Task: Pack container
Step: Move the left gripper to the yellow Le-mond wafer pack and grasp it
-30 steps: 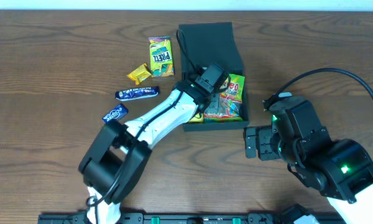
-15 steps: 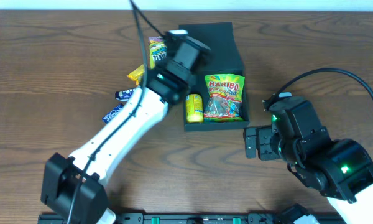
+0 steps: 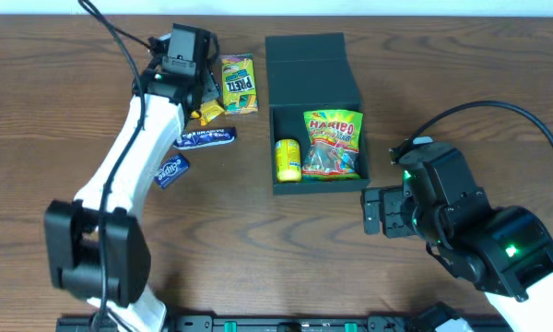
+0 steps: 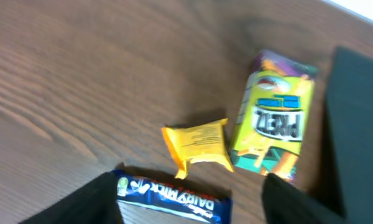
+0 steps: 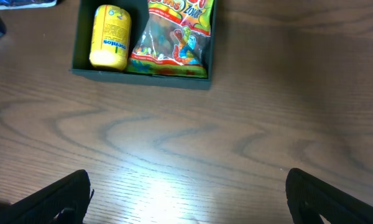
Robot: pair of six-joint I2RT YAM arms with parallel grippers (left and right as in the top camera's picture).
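Note:
The black container stands open at mid table, its lid folded back. Inside lie a yellow Mentos roll and a Haribo bag. My left gripper hovers open over the loose snacks to the container's left. In the left wrist view a blue Dairy Milk bar lies on the table below the spread fingers of the left gripper, ungripped. My right gripper stands open over bare wood in front of the container.
Left of the container lie a Prez packet, a small yellow packet, the Dairy Milk bar and a blue packet. The right arm's body fills the lower right.
My left arm has left the container, with the yellow roll staying inside. It swung left to the loose snacks, and its jaws opened. The right arm has not moved.

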